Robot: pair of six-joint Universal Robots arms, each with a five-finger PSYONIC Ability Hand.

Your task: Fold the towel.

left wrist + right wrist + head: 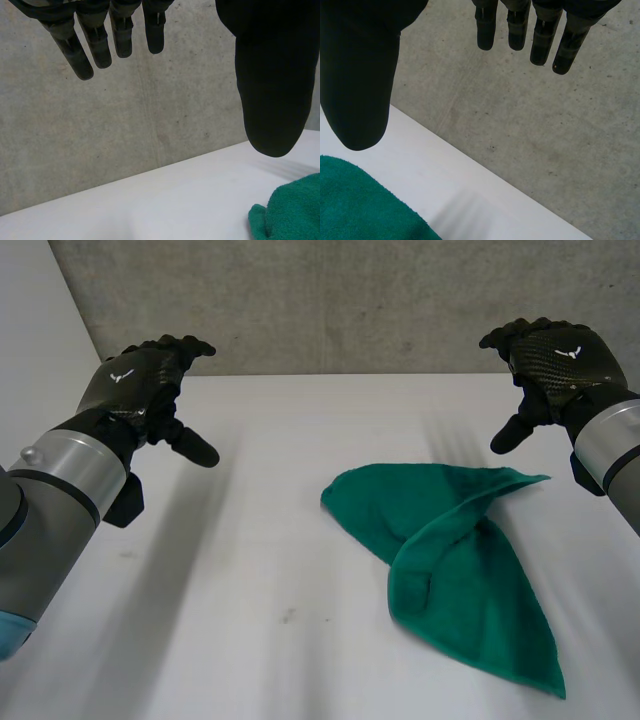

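A green towel (455, 560) lies crumpled on the white table (250, 570), right of the middle, twisted at its waist with a wide flap toward the front right. My left hand (145, 380) hovers open above the table's far left, well apart from the towel. My right hand (550, 355) hovers open above the far right, just beyond the towel's far corner, touching nothing. In the left wrist view my fingers (100, 42) hang straight, with a towel (292, 212) edge below the thumb. In the right wrist view the fingers (540, 37) are straight too, and the towel (360, 205) lies under the thumb.
A grey concrete wall (340, 300) rises behind the table's far edge. Bare white tabletop spreads left of the towel and in front of it.
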